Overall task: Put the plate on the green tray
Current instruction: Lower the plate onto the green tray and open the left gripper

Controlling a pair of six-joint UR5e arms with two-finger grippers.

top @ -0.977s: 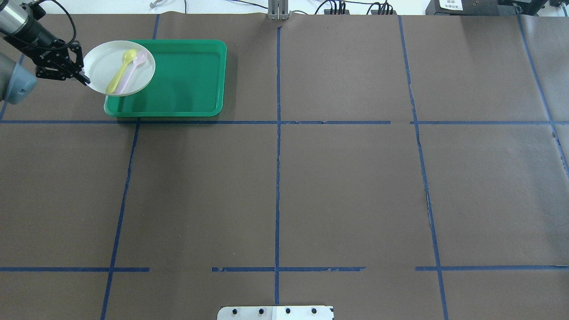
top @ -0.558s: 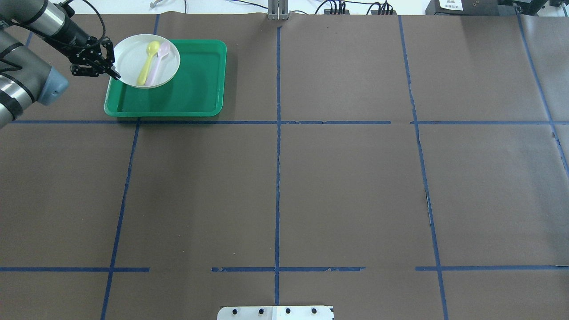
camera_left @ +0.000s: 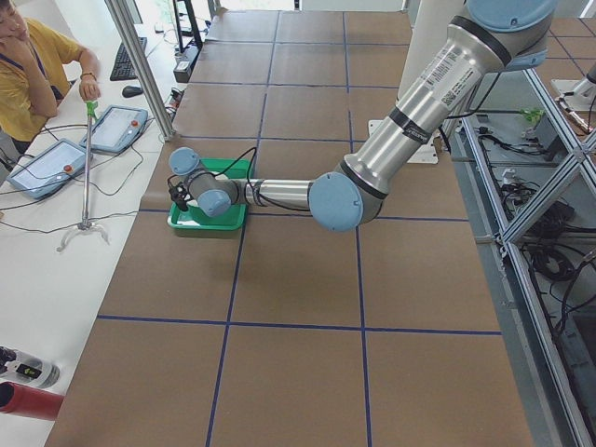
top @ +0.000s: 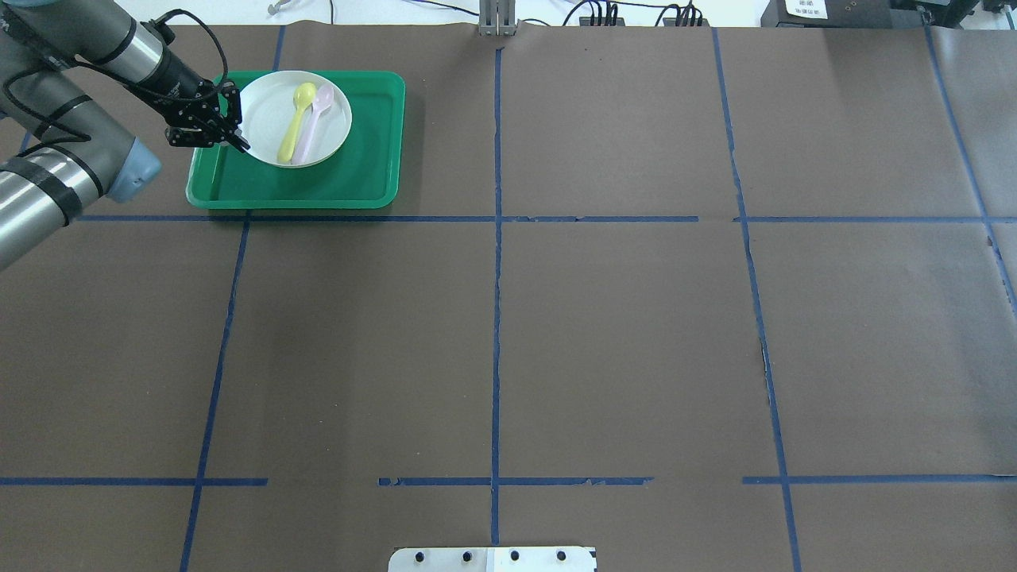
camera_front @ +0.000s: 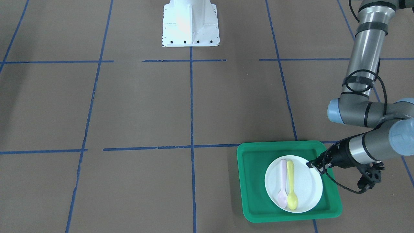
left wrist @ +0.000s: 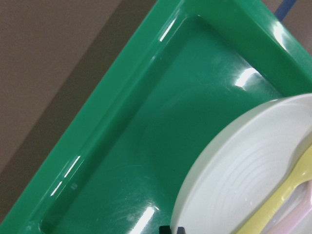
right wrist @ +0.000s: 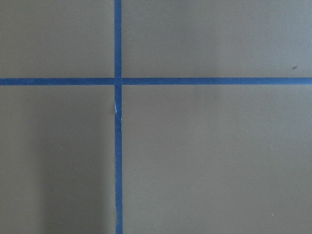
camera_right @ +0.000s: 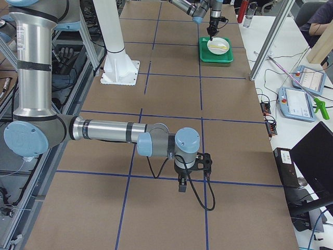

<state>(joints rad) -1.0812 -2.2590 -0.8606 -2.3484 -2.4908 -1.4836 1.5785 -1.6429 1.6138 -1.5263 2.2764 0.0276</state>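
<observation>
The white plate carries a yellow spoon and a pink spoon. My left gripper is shut on the plate's left rim and holds it over the far left part of the green tray, within its rim. The front view shows the plate inside the tray, with the gripper at its edge. In the left wrist view the plate sits slightly above the tray floor. My right gripper hangs over bare table; I cannot tell whether it is open or shut.
The table is brown paper with blue tape lines. The tray lies near the far left corner. The robot's white base stands at the near middle. An operator sits beyond the table's far side.
My left gripper has carried the plate to the right, from overhanging the tray's left edge to within the tray's rim. The spoons stayed on the plate.
</observation>
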